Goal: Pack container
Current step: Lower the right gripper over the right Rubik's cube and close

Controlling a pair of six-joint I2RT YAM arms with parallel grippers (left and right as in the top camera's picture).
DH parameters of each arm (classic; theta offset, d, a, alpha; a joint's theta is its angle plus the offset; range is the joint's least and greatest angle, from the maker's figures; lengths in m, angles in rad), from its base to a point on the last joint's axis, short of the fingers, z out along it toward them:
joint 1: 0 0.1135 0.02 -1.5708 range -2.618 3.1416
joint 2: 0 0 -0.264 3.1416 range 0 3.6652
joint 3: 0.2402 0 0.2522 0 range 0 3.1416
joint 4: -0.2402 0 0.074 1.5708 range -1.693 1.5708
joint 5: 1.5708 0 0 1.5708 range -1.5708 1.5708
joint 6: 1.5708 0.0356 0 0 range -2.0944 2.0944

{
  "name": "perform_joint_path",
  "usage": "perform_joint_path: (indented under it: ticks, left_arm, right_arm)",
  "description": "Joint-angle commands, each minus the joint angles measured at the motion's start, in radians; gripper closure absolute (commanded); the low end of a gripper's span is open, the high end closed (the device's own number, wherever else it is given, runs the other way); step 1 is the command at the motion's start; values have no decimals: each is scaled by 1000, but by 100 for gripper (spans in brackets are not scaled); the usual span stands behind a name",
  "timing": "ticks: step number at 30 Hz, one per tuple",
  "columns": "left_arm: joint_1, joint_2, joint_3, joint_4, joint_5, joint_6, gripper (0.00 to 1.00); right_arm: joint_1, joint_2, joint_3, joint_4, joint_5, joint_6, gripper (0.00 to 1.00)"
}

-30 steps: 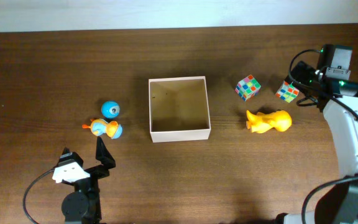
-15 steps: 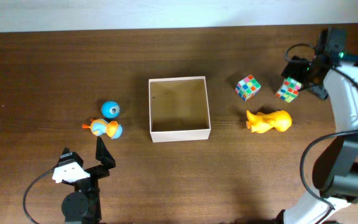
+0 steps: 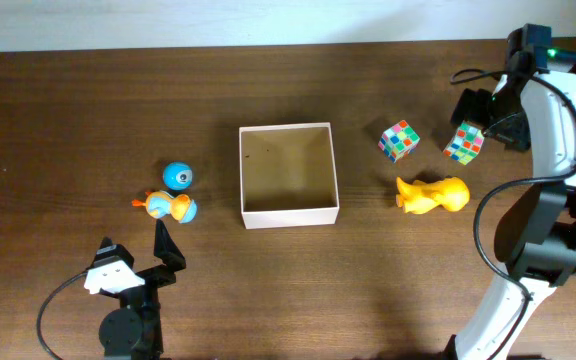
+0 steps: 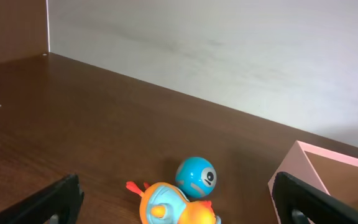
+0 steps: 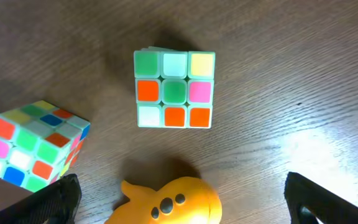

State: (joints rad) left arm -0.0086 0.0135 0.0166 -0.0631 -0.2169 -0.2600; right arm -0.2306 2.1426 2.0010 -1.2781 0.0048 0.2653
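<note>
The container (image 3: 246,218), a shallow white-walled box with a tan inside, stands open and empty at the table's middle; its corner shows in the left wrist view (image 4: 303,151). My left gripper (image 3: 168,250) is open and empty just in front of an orange-and-blue duck toy (image 3: 171,207) and a blue ball (image 3: 178,176); the left wrist view shows the gripper (image 4: 185,202), toy (image 4: 173,208) and ball (image 4: 196,177). My right gripper (image 3: 488,118) is open and empty above two colour cubes (image 3: 399,141) (image 3: 463,143) and a yellow duck (image 3: 433,195). The right wrist view shows the gripper (image 5: 194,198), cubes (image 5: 174,90) (image 5: 36,146) and duck (image 5: 173,202).
A pale wall (image 4: 229,56) runs along the table's far edge. The dark wooden table (image 3: 88,110) carries the toys to the left and right of the box. The left arm's base (image 3: 123,325) sits at the front left.
My right arm has come down a little and turned its wrist, staying open over the right-hand cube. The left arm and all the toys have not moved.
</note>
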Motion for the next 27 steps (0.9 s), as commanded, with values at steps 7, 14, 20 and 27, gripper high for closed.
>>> perform_joint_path:
  ticks: [7, 14, 20, 27]
  left_arm:
    - [5, -8, -7, 2, -7, 15, 1]
    - [5, -8, -7, 2, -7, 15, 1]
    - [5, -8, -7, 2, -7, 15, 1]
    - [5, -8, -7, 2, -7, 16, 1]
  right_arm:
    - [-6, 40, 19, 60, -21, 1, 1]
    - [-5, 97, 19, 133, -44, 1, 1]
    - [-5, 138, 18, 169, -58, 0, 0]
    - [-5, 194, 17, 179, -57, 1, 1]
